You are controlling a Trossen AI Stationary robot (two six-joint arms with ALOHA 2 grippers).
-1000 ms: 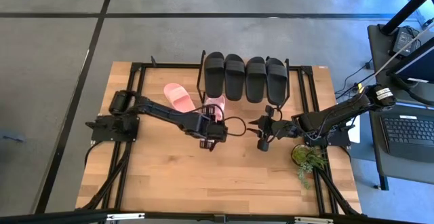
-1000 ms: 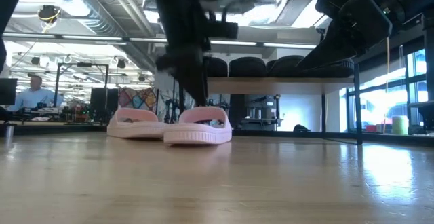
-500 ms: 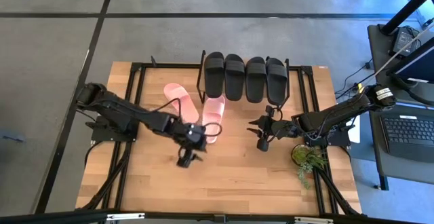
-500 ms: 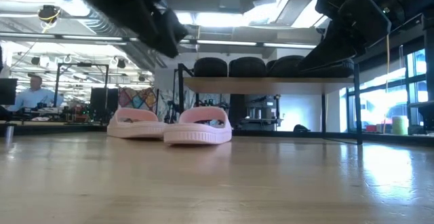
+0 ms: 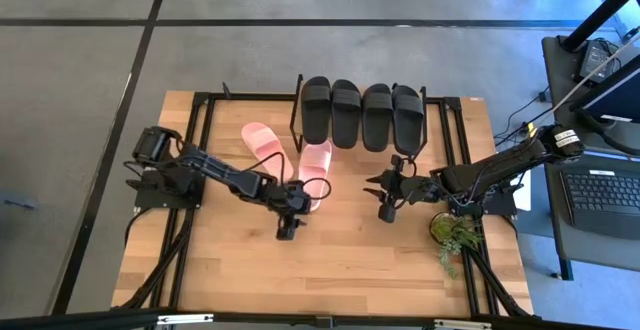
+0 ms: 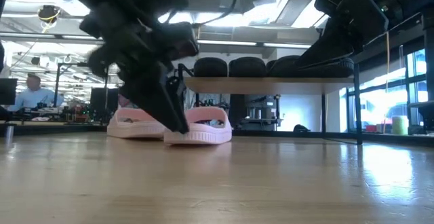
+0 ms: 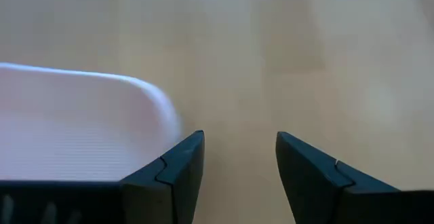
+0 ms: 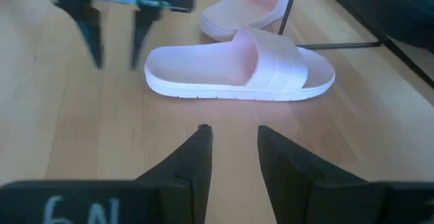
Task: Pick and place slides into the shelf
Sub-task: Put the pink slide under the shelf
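Two pink slides lie sole-down on the table: one [image 5: 315, 160] in front of the shelf and one [image 5: 263, 141] to its left. Several black slides [image 5: 362, 113] sit side by side on the shelf's wooden board [image 6: 271, 84]. My left gripper [image 5: 288, 230] is open and points slantwise down at the table just off the heel end [image 8: 152, 68] of the nearer pink slide [image 7: 74, 125]. Bare wood shows between its fingers. My right gripper [image 5: 380, 198] hangs open to the right of that slide [image 8: 237, 71], facing it.
A small potted plant [image 5: 450, 232] stands at the table's right near corner. Black frame rails [image 5: 205, 120] run along the table's sides. A laptop [image 5: 600, 195] sits on a side desk to the right. A person [image 6: 30, 91] sits far behind the table.
My left gripper has drawn back from above the nearer pink slide toward the table's near edge. It has tipped from straight down to a slant and sunk close to the table beside the slide's heel. Both pink slides lie where they were.
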